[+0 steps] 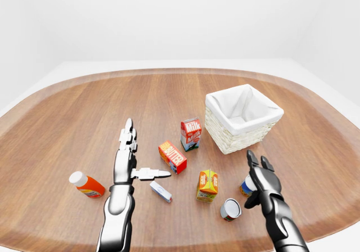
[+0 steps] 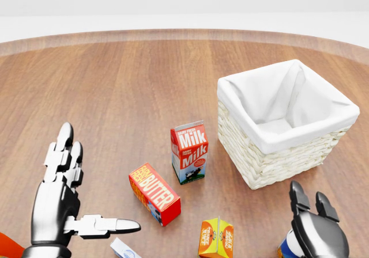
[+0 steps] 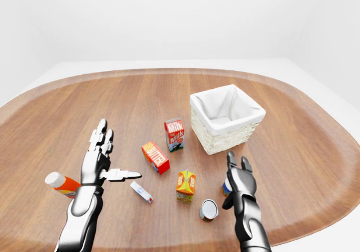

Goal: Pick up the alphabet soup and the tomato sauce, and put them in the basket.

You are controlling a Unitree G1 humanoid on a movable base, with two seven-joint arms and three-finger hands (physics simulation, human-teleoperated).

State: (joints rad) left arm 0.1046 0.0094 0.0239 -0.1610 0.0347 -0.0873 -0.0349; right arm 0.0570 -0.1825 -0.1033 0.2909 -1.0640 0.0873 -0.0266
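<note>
The basket (image 1: 247, 133) is pale woven wicker with a white cloth lining, on a brown wood-grain table (image 1: 73, 122). The milk carton (image 1: 190, 134) is red and white (white lettering); the butter box (image 1: 172, 157) is orange-red.

Matte white-grey arms, segmented dark-jointed fingers (image 1: 129, 133)
</note>
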